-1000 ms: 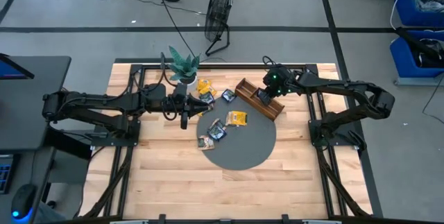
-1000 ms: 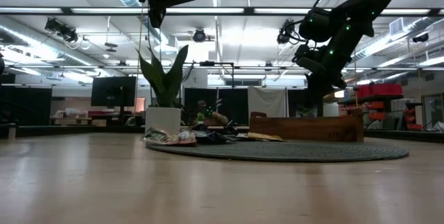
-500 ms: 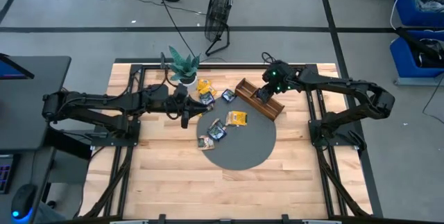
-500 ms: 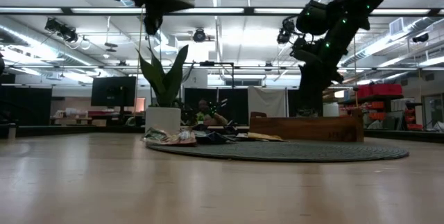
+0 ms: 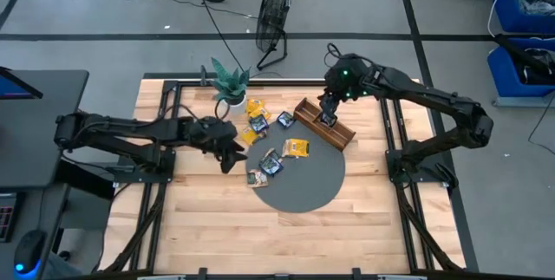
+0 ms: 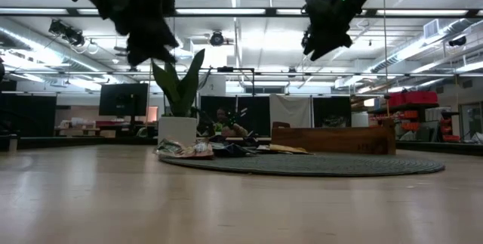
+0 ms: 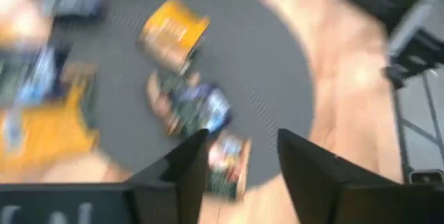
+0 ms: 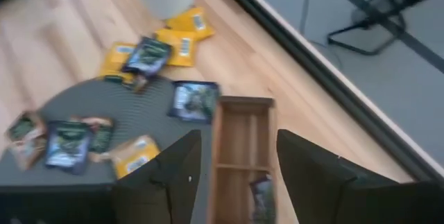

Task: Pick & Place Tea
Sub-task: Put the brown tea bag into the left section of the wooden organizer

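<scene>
Your right gripper hovers open, empty, over the tray; left gripper open, empty, above tea packets.

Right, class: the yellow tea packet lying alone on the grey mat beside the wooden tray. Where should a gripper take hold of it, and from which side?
Probably from straight above, pinching across two opposite edges. The yellow packet lies flat on the grey mat, apart from the other packets and the wooden tray, so fingers likely have bare mat on every side. Being thin and flat, it offers no upright part to grasp.
</scene>
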Tool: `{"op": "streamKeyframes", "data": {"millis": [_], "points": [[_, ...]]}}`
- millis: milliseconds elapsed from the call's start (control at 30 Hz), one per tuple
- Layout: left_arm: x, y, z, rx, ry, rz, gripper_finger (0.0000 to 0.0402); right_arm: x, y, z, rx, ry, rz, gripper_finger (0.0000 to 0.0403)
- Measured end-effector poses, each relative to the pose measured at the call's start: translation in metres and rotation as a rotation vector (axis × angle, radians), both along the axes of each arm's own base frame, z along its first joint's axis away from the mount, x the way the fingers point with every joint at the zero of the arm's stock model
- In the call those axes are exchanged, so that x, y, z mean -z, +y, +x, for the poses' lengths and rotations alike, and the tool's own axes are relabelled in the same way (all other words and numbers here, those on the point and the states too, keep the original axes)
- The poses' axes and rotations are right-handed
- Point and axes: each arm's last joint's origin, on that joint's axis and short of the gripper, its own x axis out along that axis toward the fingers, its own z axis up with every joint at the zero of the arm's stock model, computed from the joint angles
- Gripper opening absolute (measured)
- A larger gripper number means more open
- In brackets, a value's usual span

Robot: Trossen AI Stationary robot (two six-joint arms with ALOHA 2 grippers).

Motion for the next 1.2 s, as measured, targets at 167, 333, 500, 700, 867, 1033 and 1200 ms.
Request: {"op": "streamKeyframes", "data": {"millis": [167,333,500,700,867,1033,1200], "points": [[0.017,-0.003,0.004,-0.031,0.121,-0.065,0.0263,0.003,0.016,0.008,-0.034,-0.014,0.061,0.0197],[0.037,-0.012,0.015,-0.085,0.204,-0.105,0.0281,0.009,0.033,0.015,-0.041,-0.032,0.11,0.0197],[0.057,-0.023,0.03,-0.141,0.24,-0.166,0.0268,0.016,0.052,0.024,-0.08,-0.049,0.139,0.0197],[0.068,-0.042,0.036,-0.232,0.243,-0.23,0.0254,0.02,0.073,0.032,-0.129,-0.079,0.163,0.0197],[0.069,-0.052,0.033,-0.411,0.221,-0.249,0.0252,0.021,0.084,0.04,-0.155,-0.097,0.134,0.0197],[0.069,-0.059,0.032,-0.47,0.208,-0.292,0.0252,0.023,0.089,0.045,-0.173,-0.102,0.123,0.0197],[0.076,-0.067,0.037,-0.511,0.184,-0.332,0.0252,0.028,0.092,0.052,-0.189,-0.105,0.121,0.0197]]}}
